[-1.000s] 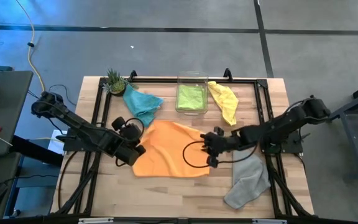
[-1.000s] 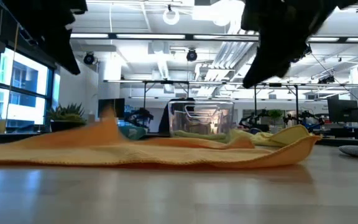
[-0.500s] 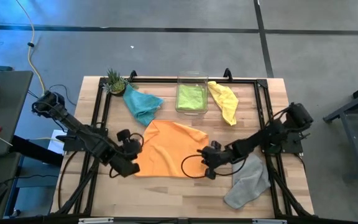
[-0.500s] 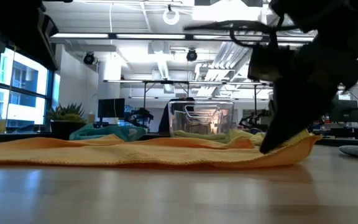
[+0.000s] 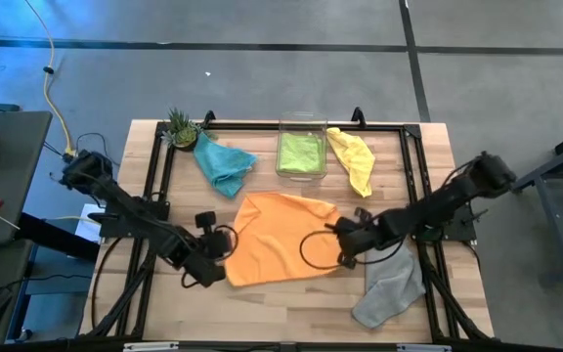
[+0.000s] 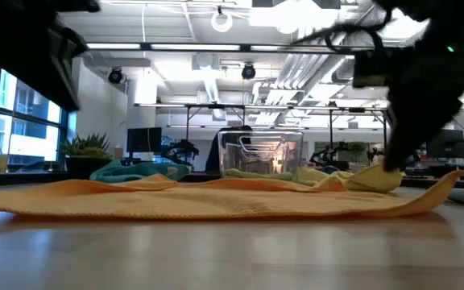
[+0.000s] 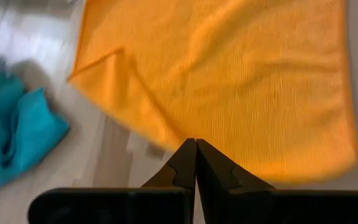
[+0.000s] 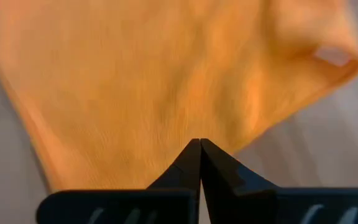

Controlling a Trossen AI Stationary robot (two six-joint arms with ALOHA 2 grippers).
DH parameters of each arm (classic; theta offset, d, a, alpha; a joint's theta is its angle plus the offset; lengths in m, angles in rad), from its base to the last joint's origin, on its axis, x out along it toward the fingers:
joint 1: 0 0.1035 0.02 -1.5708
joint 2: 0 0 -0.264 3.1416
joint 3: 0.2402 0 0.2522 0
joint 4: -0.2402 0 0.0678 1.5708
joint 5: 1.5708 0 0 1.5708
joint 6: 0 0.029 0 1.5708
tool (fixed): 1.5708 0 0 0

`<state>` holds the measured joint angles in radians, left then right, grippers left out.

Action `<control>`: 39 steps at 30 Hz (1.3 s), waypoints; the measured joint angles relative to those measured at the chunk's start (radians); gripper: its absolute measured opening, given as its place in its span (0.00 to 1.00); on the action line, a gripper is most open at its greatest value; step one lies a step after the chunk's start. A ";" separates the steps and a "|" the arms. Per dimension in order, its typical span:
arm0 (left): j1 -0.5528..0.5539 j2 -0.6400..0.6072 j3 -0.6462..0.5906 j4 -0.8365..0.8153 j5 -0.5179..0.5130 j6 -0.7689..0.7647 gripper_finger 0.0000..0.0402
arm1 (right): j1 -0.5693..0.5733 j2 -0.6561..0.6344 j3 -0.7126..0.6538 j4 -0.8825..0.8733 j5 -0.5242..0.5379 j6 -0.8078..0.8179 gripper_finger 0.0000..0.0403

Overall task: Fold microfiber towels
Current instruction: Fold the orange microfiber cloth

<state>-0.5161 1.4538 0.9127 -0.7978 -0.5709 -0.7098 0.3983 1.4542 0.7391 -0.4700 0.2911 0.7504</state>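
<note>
The orange towel (image 5: pixel 283 240) lies spread flat mid-table. My left gripper (image 5: pixel 219 266) is shut above its left edge and my right gripper (image 5: pixel 344 258) is shut above its right side. The teal towel (image 5: pixel 225 164) lies crumpled at the far left. The lime green towel (image 5: pixel 301 152) sits in the clear bin (image 5: pixel 301 125). The yellow towel (image 5: pixel 352 161) lies beside the bin on the right. The grey towel (image 5: pixel 391 286) lies bunched at the near right. My left gripper (image 7: pixel 196 143) is shut and empty above the orange towel's left edge, slanting down from the table's left. The towel lies flat on the table. My right gripper (image 8: pixel 200 143) is shut and empty just above the orange towel's right side, slanting down from the right. In the low view the towel's near-right corner (image 6: pixel 449 184) curls slightly up off the wood; the rest lies flat.
A small potted plant (image 5: pixel 180 125) stands at the far left corner. A black frame rail (image 5: pixel 154 186) runs around the table top. Bare wood (image 5: pixel 281 308) shows along the near edge in front of the orange towel.
Both grippers have gone down and toward the near edge over the orange towel, then toward the table's right edge. The orange towel has slid a little to the right along the table, staying spread.
</note>
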 joint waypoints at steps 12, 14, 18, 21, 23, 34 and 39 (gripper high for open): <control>0.209 -0.035 -0.184 0.509 0.188 0.412 0.00 | -0.027 0.104 0.000 0.505 0.146 0.064 0.00; 0.264 -0.074 -0.251 0.592 0.256 0.464 0.00 | -0.037 0.146 0.001 0.559 0.152 0.069 0.00; 0.415 -0.119 -0.295 0.620 0.309 0.596 0.00 | -0.072 0.252 0.033 0.597 0.157 0.150 0.00; 0.554 -0.113 -0.296 0.624 0.366 0.716 0.00 | -0.092 0.345 0.089 0.592 0.150 0.172 0.00; 0.637 -0.087 -0.292 0.655 0.407 0.775 0.00 | -0.100 0.394 0.128 0.563 0.135 0.168 0.00; 0.803 0.055 -0.294 0.697 0.544 0.955 0.00 | -0.142 0.425 0.198 0.428 0.032 0.107 0.00; 0.791 0.124 -0.291 0.686 0.573 0.940 0.00 | -0.168 0.413 0.198 0.396 -0.005 0.047 0.00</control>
<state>0.2744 1.5782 0.6220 -0.1123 0.0016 0.2299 0.2308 1.8673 0.9375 -0.0741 0.2864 0.7976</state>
